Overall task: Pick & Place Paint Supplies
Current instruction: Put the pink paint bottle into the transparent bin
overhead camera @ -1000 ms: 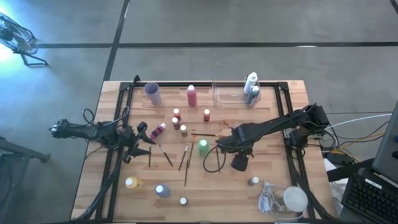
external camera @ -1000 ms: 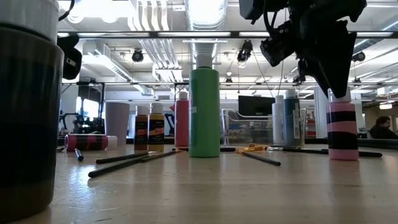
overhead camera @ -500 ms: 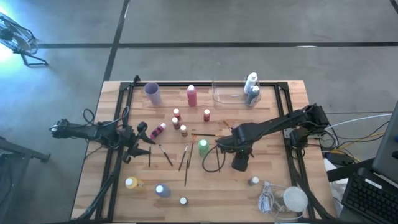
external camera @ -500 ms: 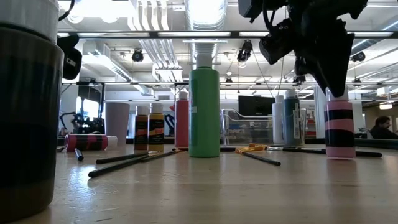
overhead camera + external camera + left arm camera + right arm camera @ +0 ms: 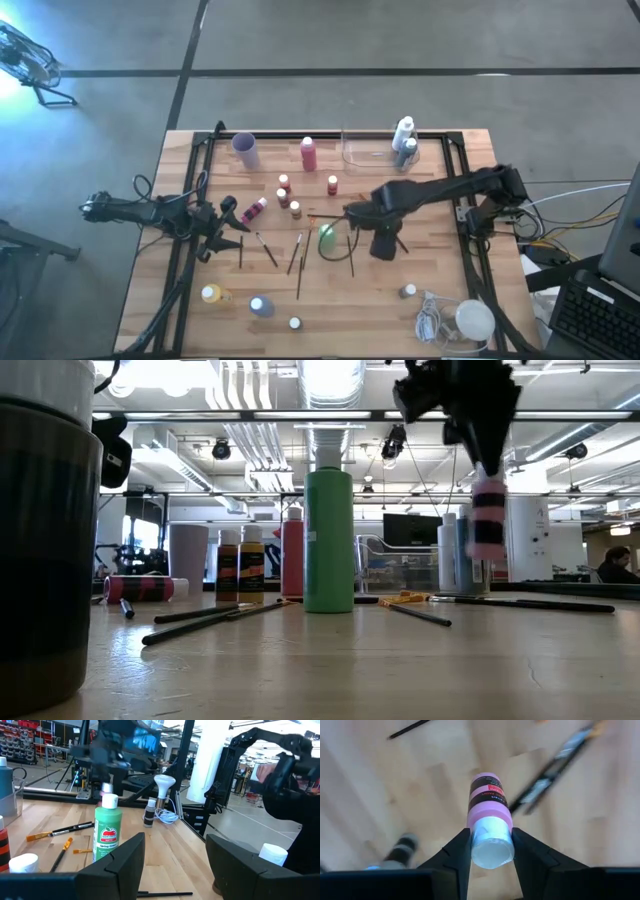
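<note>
Wooden planks make up the surface (image 5: 440, 270) I work over, with a bright workshop ceiling of ducts and lamps beyond it in the low view. My right claw (image 5: 491, 851) is pinching a pink bottle (image 5: 489, 807) by its pale cap, holding it upright and clear of the wood, just right of the green bottle (image 5: 329, 540). Its dark label band carries small white lettering too blurred to make out. From my left wrist the green bottle's label reads "Spring Green", with smaller lines I cannot read. My left claw (image 5: 175, 865) waits near the left edge with its fingers spread and nothing between them. Thin dark paintbrushes (image 5: 297, 257) lie scattered around the green bottle, and a blue bottle and a white one stand in a clear tray (image 5: 362, 152) at the far edge.
</note>
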